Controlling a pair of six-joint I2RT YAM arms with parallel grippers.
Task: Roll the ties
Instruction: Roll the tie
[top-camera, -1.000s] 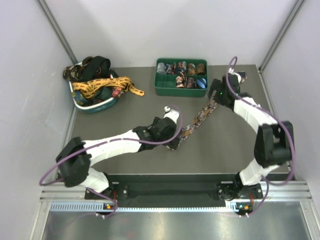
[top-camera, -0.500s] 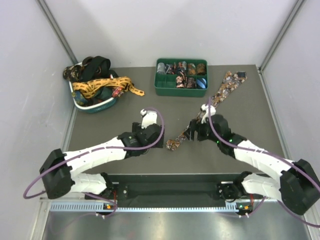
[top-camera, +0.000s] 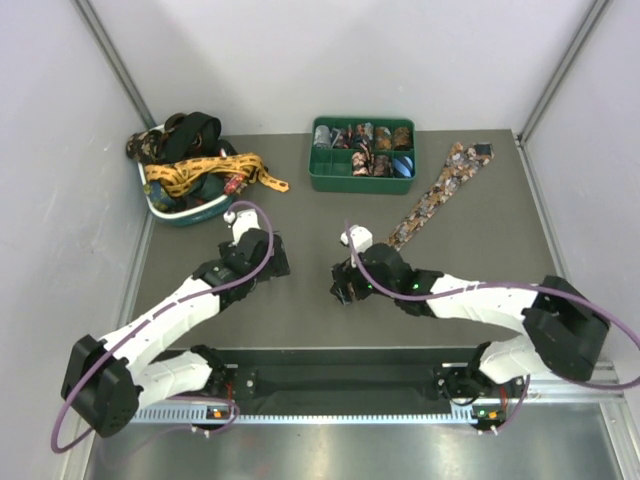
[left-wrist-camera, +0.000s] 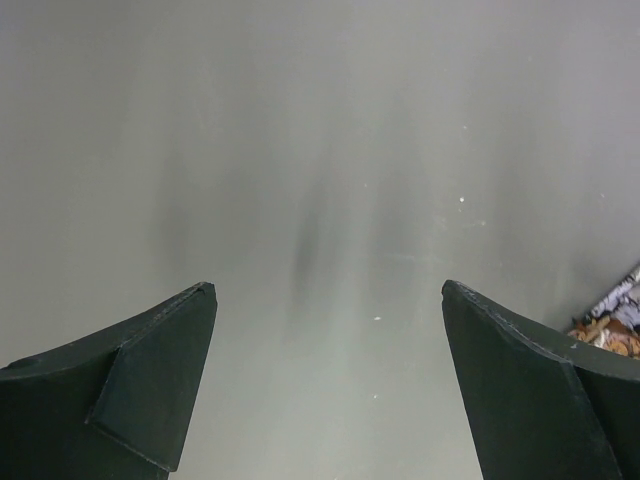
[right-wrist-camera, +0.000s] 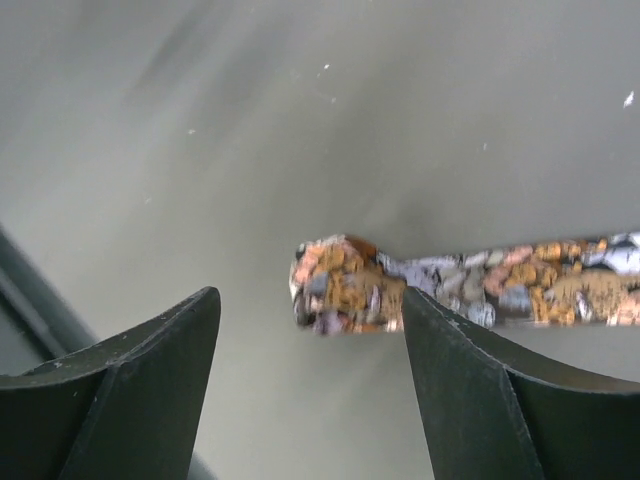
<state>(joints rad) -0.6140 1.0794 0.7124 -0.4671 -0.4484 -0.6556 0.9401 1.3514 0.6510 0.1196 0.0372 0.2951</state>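
Note:
A brown-floral tie (top-camera: 432, 203) lies flat and diagonal, its wide end at the back right, its narrow end near the table's middle. That narrow end is curled into a small roll (right-wrist-camera: 342, 284). My right gripper (top-camera: 346, 283) is open, its jaws low over the table on either side of the roll without touching it; in the right wrist view (right-wrist-camera: 310, 296) the strip runs off to the right. My left gripper (top-camera: 274, 262) is open and empty over bare table to the left of the tie; in the left wrist view (left-wrist-camera: 326, 290) a bit of tie (left-wrist-camera: 612, 322) shows at the right edge.
A green tray (top-camera: 362, 184) at the back middle holds several rolled ties. A teal basket (top-camera: 190, 213) at the back left holds a heap of loose ties, a gold-yellow one (top-camera: 215, 170) hanging over its rim. Grey walls close in both sides.
My right gripper has swung from the tie's wide far end down to its narrow near end. My left gripper has drawn back left, away from the tie's narrow end.

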